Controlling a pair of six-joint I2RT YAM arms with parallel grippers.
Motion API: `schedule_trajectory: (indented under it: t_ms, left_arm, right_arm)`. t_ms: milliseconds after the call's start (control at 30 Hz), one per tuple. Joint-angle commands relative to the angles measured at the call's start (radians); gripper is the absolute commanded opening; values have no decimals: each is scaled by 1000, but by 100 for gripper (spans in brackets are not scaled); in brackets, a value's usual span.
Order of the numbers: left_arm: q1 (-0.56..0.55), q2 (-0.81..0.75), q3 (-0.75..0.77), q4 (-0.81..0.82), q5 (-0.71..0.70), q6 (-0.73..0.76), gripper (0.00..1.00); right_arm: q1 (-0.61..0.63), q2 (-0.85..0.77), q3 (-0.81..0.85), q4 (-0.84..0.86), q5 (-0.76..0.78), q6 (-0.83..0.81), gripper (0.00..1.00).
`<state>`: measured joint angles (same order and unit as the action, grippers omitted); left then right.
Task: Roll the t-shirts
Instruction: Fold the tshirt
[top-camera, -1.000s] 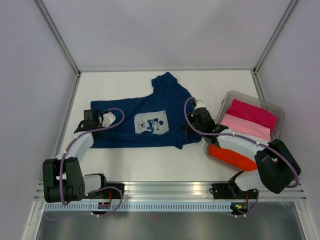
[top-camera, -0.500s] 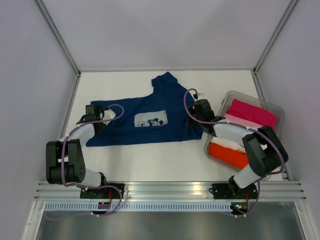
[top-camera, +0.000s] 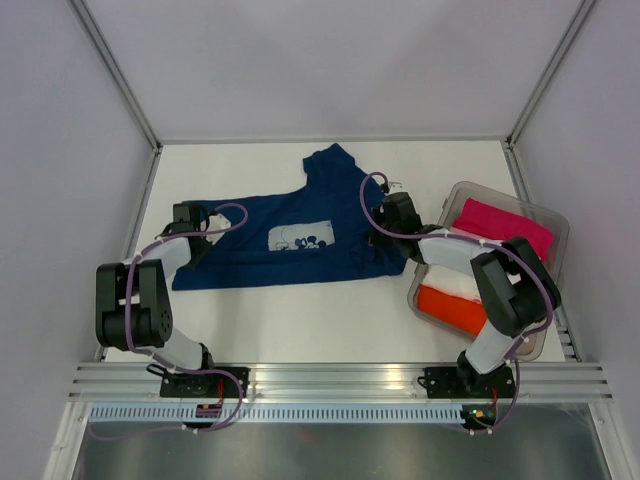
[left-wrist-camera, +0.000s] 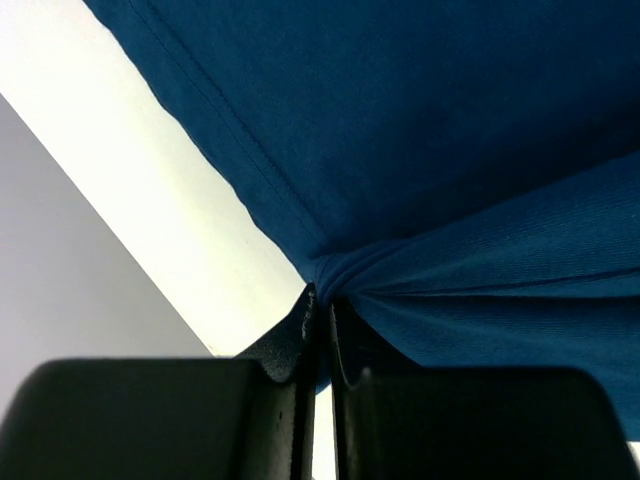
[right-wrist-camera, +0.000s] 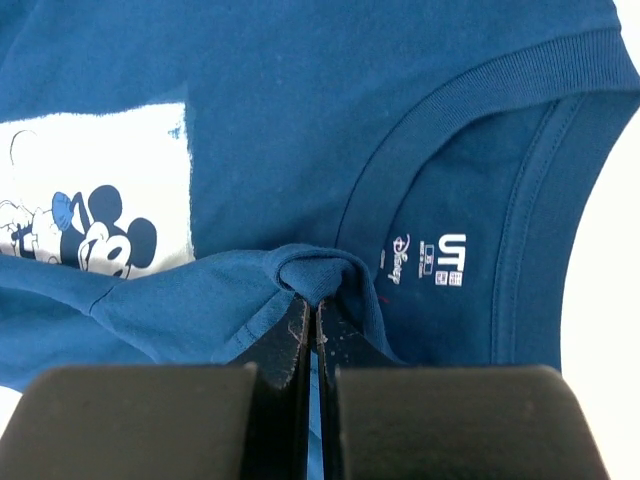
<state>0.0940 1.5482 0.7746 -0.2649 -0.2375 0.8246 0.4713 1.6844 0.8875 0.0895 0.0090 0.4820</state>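
At the left, close to the grey side wall (top-camera: 70, 200), the left gripper (top-camera: 189, 224) had its fingers closed on a pinch of the hem end of the dark navy-blue cotton t-shirt (top-camera: 300, 215). This shirt lay across the middle of the white table (top-camera: 300, 325), hem to the left, collar to the right, one sleeve pointing to the far side. At the collar end the right gripper (top-camera: 392, 216) was also closed on a small bunch of the cloth, just beside the neck ribbing. The fold it carried covered a lower part of the white square cartoon print (right-wrist-camera: 95, 190).

I judge the step was folding the near long side over the middle, to make a narrow band for rolling. Both grips should travel together and hold the cloth tight between them, so the folded edge comes straight, and lay it down before letting go.

Bare table showed beyond and in front of the shirt. The left side had little room to the wall. The right arm reached over the clear plastic bin (top-camera: 556, 222) with a folded magenta tee (top-camera: 500, 224) and an orange-red tee (top-camera: 450, 306), so it should not swing rightward.
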Motion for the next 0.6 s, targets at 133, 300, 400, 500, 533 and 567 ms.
schedule_trajectory:
  t_ms: [133, 300, 400, 500, 533, 567]
  left_arm:
    - [9, 41, 40, 44, -40, -42, 10]
    - [12, 49, 43, 47, -40, -54, 24]
    - [16, 49, 58, 47, -55, -71, 51]
    - [32, 9, 75, 30, -94, -93, 60]
    - [47, -11, 80, 15, -89, -96, 63]
    - [58, -29, 86, -3, -82, -102, 67]
  right_arm:
    - [-8, 37, 67, 10, 42, -25, 0]
    - [-8, 50, 70, 1, 66, -31, 19]
    - [-8, 61, 106, -51, 91, -42, 44]
    - [-7, 23, 151, -140, 144, -59, 49]
    - [-7, 5, 166, -158, 163, -69, 49]
    - [-5, -33, 175, -181, 190, -75, 49]
